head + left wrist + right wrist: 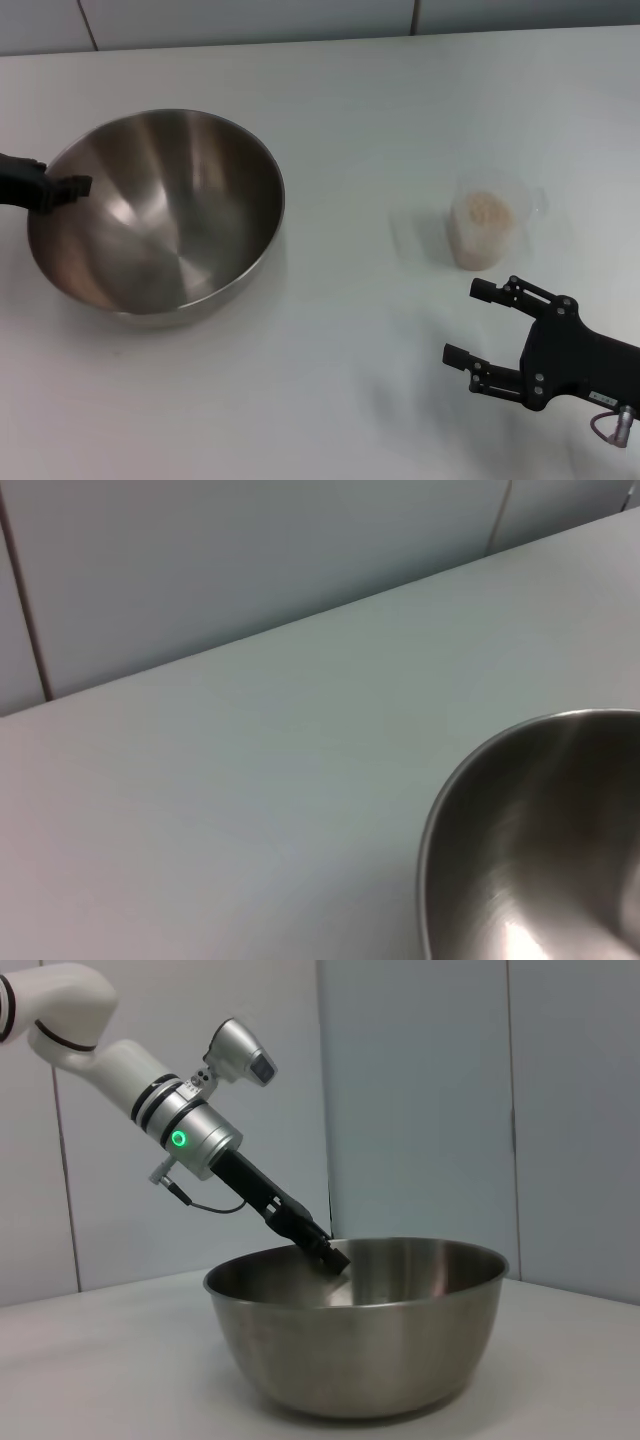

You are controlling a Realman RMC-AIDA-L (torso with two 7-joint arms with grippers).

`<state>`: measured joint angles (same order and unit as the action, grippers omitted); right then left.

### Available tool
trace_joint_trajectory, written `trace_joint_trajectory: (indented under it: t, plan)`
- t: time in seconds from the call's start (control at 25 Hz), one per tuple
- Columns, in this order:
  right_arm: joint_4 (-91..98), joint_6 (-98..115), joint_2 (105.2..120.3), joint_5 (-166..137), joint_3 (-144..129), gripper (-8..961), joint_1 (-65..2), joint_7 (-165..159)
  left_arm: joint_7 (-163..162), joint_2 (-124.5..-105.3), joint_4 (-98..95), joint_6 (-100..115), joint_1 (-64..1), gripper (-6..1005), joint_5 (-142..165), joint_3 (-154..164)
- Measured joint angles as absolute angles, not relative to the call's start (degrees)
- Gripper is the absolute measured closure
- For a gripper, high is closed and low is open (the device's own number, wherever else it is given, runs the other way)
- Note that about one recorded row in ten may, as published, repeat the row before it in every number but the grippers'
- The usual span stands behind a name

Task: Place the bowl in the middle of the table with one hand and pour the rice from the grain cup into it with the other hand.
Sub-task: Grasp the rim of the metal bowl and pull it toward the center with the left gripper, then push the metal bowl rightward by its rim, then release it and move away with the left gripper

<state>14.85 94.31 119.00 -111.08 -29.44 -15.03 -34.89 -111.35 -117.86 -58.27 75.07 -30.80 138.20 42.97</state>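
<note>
On the plain white table point(330, 100), the large steel mixing bowl point(160, 215) is about to be gripped at its left rim by the black left gripper point(62, 190), partly cut off. Rightward, the clear plastic grain cup point(485, 228) with beige rice point(487, 210) is stood near the spread-open right gripper point(470, 322).

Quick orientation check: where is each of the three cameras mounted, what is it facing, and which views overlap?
Head: above, looking down at table, bowl, grain cup; both end effectors show, left, right.
Left wrist: near the bowl rim, facing the wall; no robot parts.
Right wrist: low, side-on to bowl; shows left end effector.
All share the bowl.
</note>
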Motion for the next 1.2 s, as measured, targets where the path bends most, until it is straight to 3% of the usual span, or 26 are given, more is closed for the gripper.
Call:
trace_joint_trajectory:
  t: [0.6, 1.2]
  plan:
    - [15.11, 94.31, 119.0, -111.01, -29.35, 135, -15.03, -34.89, -113.13, -117.73, -58.72, 75.92, -31.64, 938, 138.05, 42.68]
    - [14.96, 94.31, 119.0, -111.0, -29.36, 135, -15.12, -34.87, -115.58, -115.89, -55.47, 86.03, -37.5, 957, 130.99, 35.63]
